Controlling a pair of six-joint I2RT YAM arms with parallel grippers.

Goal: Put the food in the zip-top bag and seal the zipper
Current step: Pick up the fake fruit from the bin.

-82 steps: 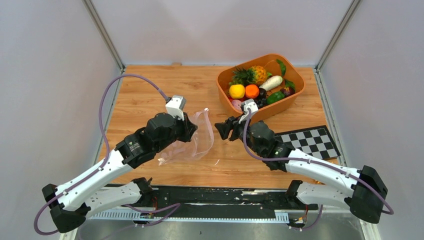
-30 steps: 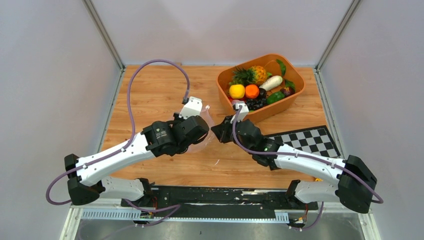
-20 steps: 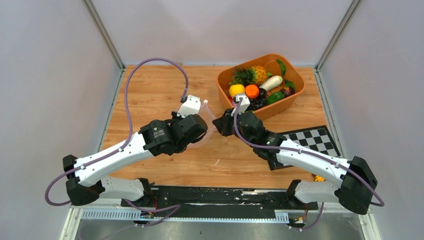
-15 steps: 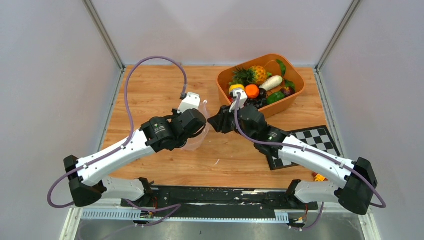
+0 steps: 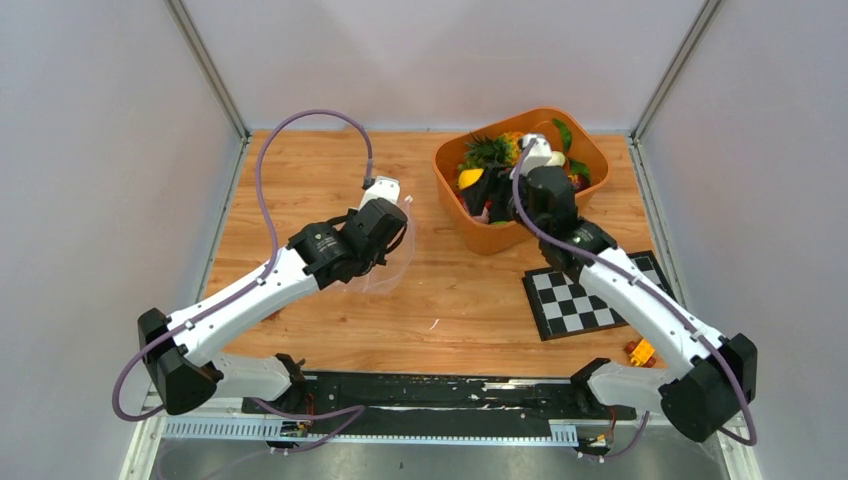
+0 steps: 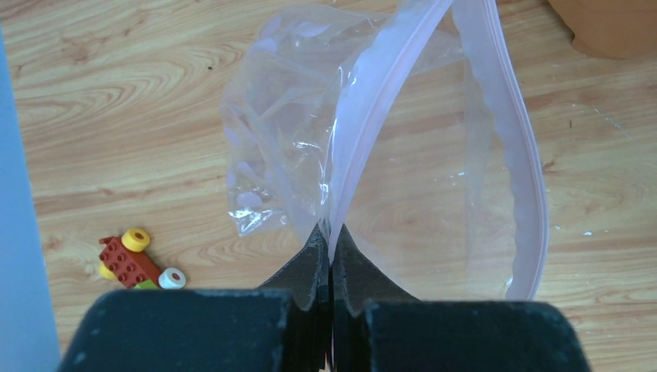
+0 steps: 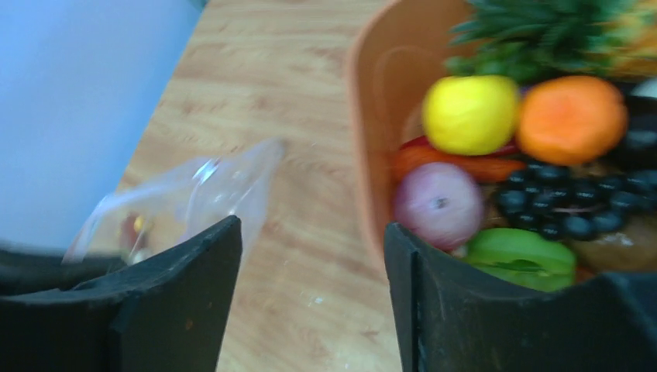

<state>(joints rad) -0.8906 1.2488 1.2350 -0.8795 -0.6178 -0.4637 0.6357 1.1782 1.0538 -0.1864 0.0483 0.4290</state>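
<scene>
Zipper (image 6: 370,128) of the zip-top bag (image 6: 287,147) is pinched by the closed left gripper (image 6: 329,249) above the table (image 6: 116,93); the right gripper (image 7: 311,236) is held open over the orange tub (image 7: 373,132), where the food (image 7: 469,113) lies.

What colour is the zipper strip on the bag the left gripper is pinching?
Pale pinkish-clear. The zipper shows best in the left wrist view.

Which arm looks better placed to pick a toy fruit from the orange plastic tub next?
Right: the right gripper hovers open over the orange plastic tub of toy fruits; the left gripper is shut on the clear zip-top bag.
</scene>
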